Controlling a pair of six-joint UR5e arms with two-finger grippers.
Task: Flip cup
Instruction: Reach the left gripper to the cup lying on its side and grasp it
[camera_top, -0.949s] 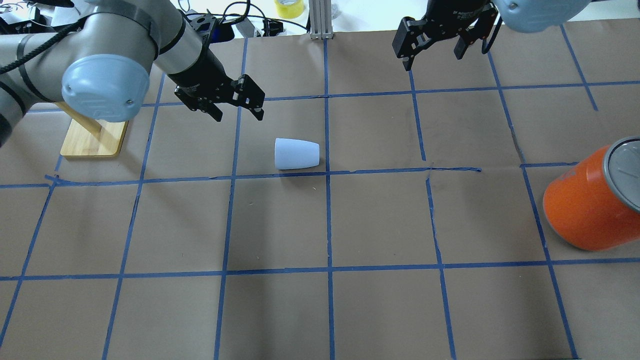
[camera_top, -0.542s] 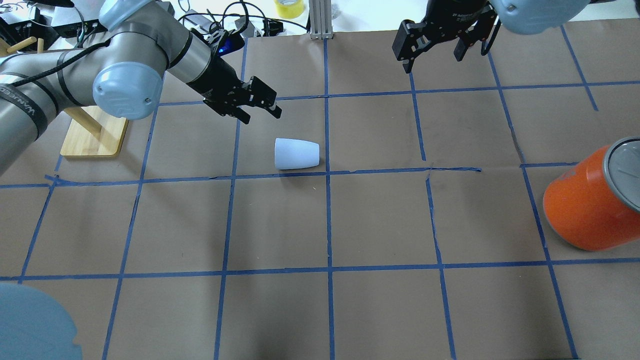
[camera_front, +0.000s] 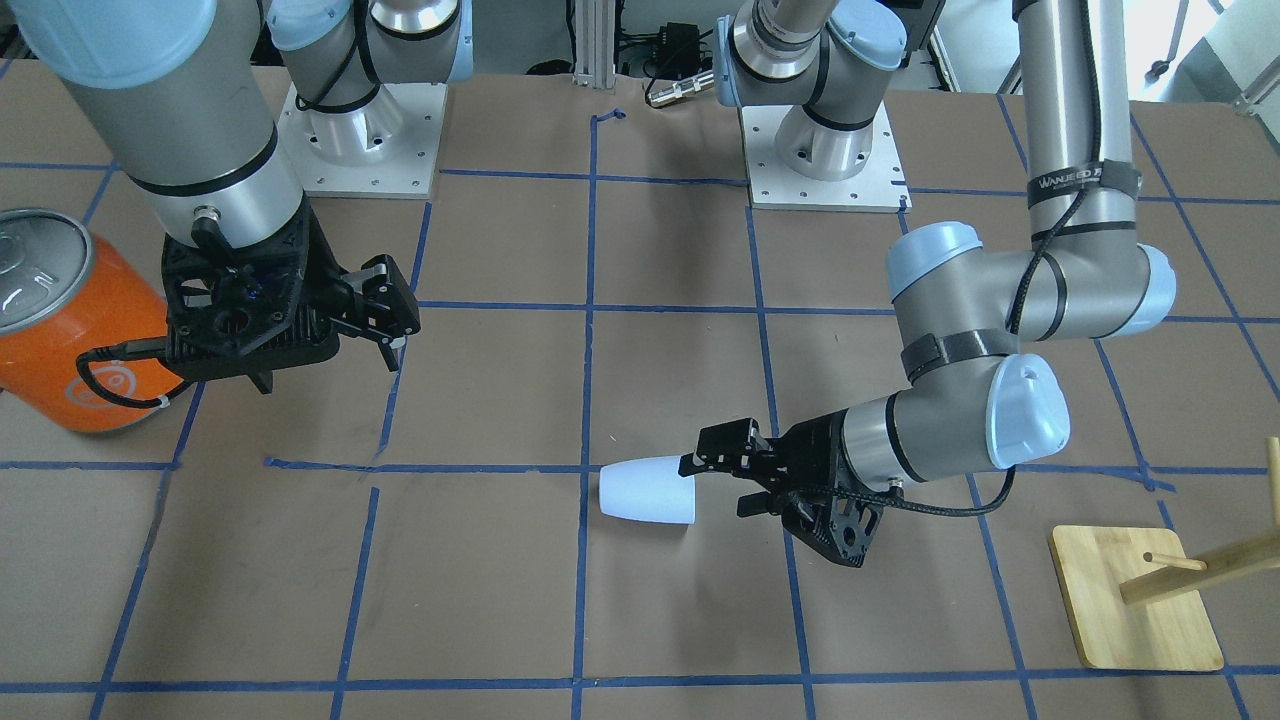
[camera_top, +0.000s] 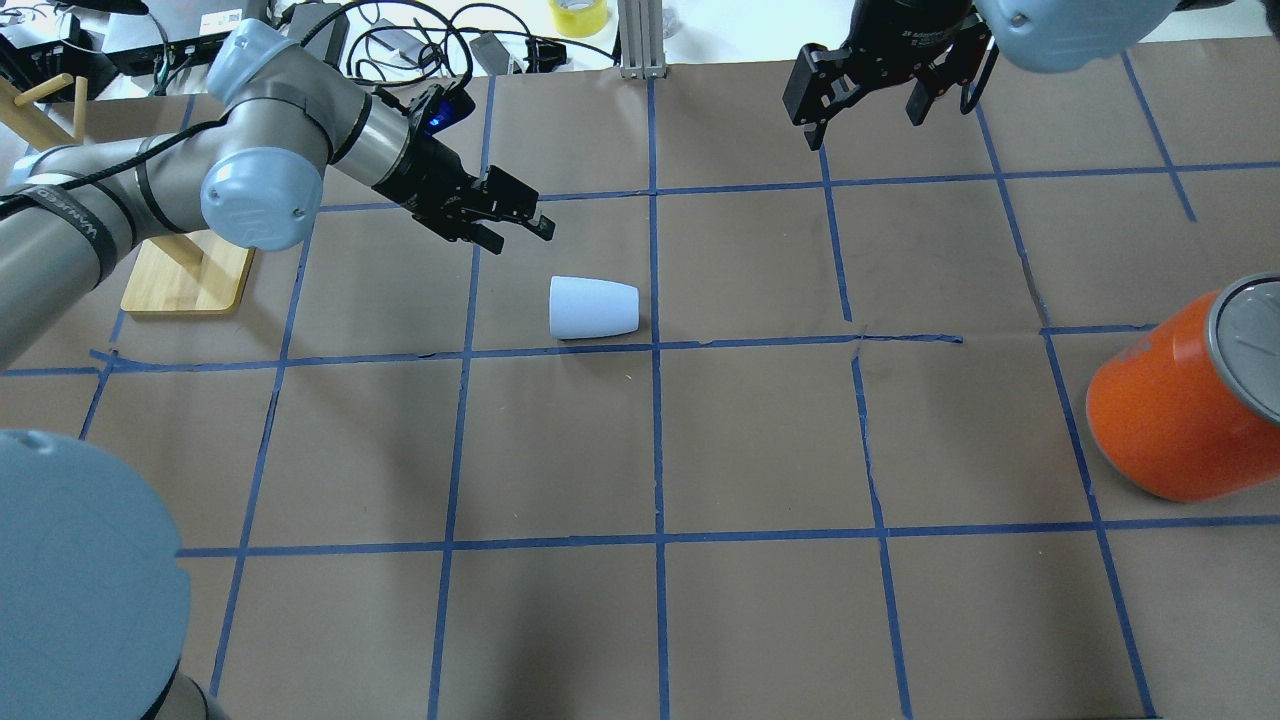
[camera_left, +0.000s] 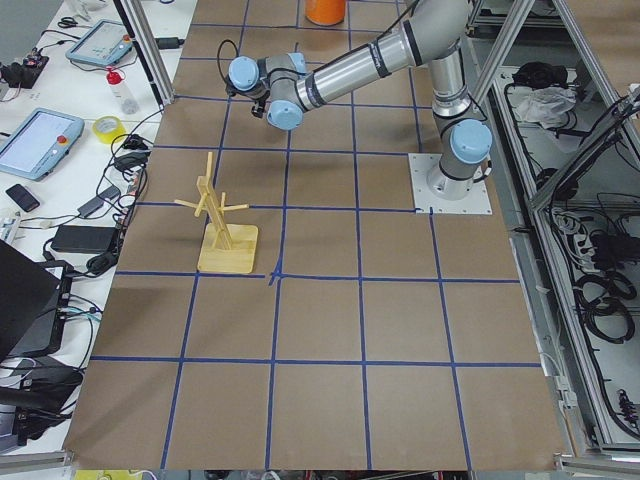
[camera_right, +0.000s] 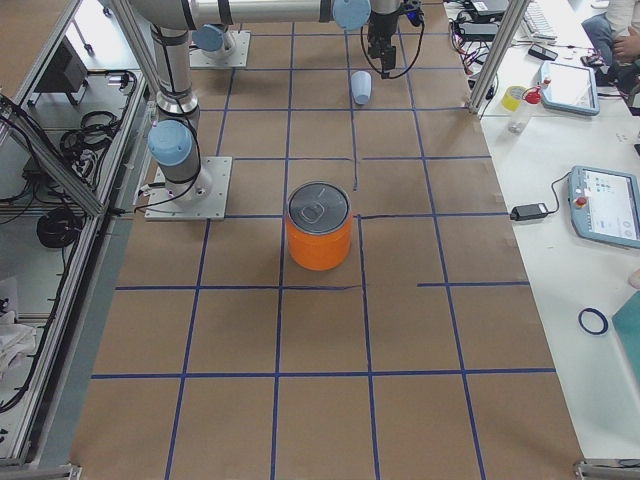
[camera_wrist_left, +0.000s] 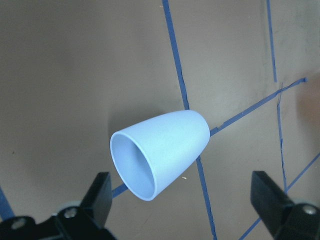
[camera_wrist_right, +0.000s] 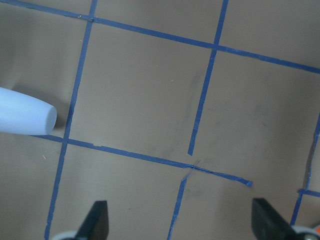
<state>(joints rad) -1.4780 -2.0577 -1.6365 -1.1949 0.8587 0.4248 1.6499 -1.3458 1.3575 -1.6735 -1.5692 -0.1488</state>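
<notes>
Cup (camera_top: 593, 307) is lying on its side on the tabletop (camera_top: 760, 620), near the middle, just behind a blue tape line. Its rim is pointing toward the left gripper (camera_top: 518, 235) and its narrow closed end is pointing toward the orange can (camera_top: 1170, 420), which is sitting well apart.

Left fingers are spread wide and holding nothing. The left wrist view is looking straight into the mouth, with the cup lined up between the finger tips but not yet in between them. Right gripper (camera_top: 862, 115) is hanging over the far side of the tabletop, fingers also spread, nothing in them.

Handling, my guess:
- Looking like thin plain plastic, so light and fairly stiff, not fragile.
- Smooth matte wall plus taper: a squeeze across the body is likely pushing it out toward the narrow end. It's also free to roll if nudged.
- Best hold is probably one finger inside the mouth and one outside on the wall near the rim, or across the wide end. Then rotating the wrist to stand it up.

Hard to tell:
- Front view is showing the upper finger right at the rim; I can't tell whether it's touching or just beside.
- Closed end is facing away from the wrist camera.
- Cup isn't showing in the left side view.
- Wooden stand (camera_top: 190, 275) is getting partly covered by the left arm.
</notes>
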